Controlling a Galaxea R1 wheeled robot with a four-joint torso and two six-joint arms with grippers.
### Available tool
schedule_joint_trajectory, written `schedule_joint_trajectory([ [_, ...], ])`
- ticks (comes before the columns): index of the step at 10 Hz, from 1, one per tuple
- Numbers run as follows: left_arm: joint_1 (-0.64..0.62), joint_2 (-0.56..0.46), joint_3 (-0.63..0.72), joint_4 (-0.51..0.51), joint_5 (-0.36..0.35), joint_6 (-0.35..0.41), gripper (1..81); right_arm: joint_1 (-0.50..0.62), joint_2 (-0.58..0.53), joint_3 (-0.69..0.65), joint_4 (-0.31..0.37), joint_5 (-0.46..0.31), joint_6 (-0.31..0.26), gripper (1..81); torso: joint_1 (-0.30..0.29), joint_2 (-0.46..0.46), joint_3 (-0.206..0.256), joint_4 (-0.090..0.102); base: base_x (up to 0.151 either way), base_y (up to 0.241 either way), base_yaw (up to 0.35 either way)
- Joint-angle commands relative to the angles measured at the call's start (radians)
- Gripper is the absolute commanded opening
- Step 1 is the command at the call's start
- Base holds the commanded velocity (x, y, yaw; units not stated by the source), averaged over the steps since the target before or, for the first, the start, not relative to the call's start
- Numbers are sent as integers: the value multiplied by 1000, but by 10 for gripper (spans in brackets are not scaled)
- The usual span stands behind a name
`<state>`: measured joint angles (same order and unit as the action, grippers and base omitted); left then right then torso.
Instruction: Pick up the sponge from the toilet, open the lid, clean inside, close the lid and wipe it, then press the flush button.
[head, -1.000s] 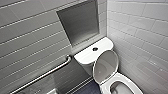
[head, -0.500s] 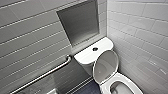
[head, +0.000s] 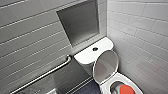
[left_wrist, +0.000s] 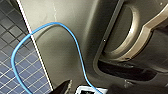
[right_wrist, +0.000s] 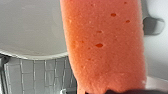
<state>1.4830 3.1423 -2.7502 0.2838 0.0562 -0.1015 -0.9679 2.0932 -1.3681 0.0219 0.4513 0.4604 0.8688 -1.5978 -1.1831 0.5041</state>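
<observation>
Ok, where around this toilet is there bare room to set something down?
The white tank top is bare on both sides of the flush button. The bowl is crowded: the sponge covers part of its opening, with the raised lid behind.

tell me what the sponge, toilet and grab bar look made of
Sponge: soft orange-red foam, matte, dotted with open pores. Toilet: likely glazed ceramic, white and glossy with soft reflections. Grab bar: probably brushed metal, grey with a dull sheen.

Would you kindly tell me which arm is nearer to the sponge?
Right. The sponge sits close before the right arm's wrist, at the toilet. The left arm's wrist is off beside the dark tiled floor and a blue cable, away from it.
</observation>
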Motion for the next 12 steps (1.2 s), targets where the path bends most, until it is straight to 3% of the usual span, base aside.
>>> schedule_joint_trajectory([
  [1, 7, -10, -5, -5, 80, 5, 811, 263, 120, -42, 74, -250, -5, 10, 0, 0, 0, 0, 0, 0, 0],
  [3, 3, -10, -5, -6, 82, 3, 811, 321, 245, -205, 99, -322, -2, 10, 0, 0, 0, 0, 0, 0, 0],
  [5, 3, -10, -5, -9, 82, 3, 811, 352, 349, -351, 113, -325, 3, 10, 0, 0, 0, 0, 0, 0, 0],
  [7, 4, -10, -5, -12, 82, 2, 811, 382, 432, -463, 217, -324, 9, 10, 0, 0, 0, 0, 0, 0, 0],
  [12, 3, -10, -5, -15, 85, 2, 811, 396, 595, -676, 308, -322, 11, 10, 0, 0, 0, 0, 0, 0, 0],
])
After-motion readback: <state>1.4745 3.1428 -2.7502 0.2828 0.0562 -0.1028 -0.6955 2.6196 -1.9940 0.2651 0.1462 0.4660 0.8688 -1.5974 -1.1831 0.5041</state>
